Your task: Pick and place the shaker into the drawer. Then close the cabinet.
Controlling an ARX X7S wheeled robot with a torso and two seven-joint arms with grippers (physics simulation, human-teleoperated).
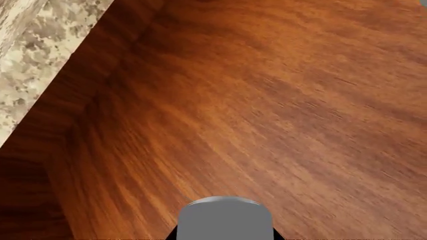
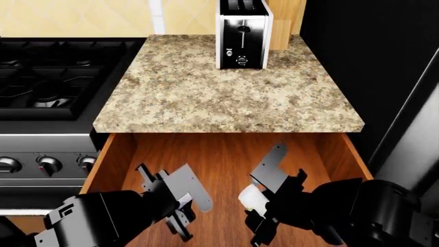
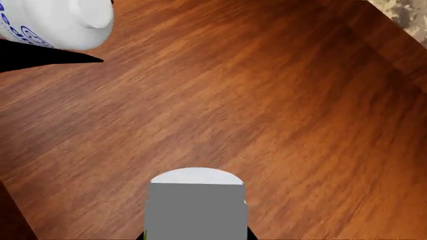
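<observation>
The drawer (image 2: 219, 152) stands pulled out below the countertop, its reddish-brown wood floor filling both wrist views (image 1: 267, 100) (image 3: 233, 115). The white shaker (image 2: 251, 198) rests inside the drawer, close against my right gripper (image 2: 271, 198). In the right wrist view the shaker (image 3: 57, 22) shows blue print and sits off to one side, not between the jaws. My right gripper's fingers look spread apart. Over the drawer's left half my left gripper (image 2: 180, 203) hangs open and holds nothing. Neither wrist view shows its own fingers, only a grey block.
A speckled granite countertop (image 2: 226, 92) overhangs the drawer's back, and its edge shows in the left wrist view (image 1: 27, 60). A toaster (image 2: 242, 33) and a wooden board (image 2: 287, 23) stand at the back. A black stove (image 2: 48, 77) is left, a dark appliance (image 2: 384, 62) right.
</observation>
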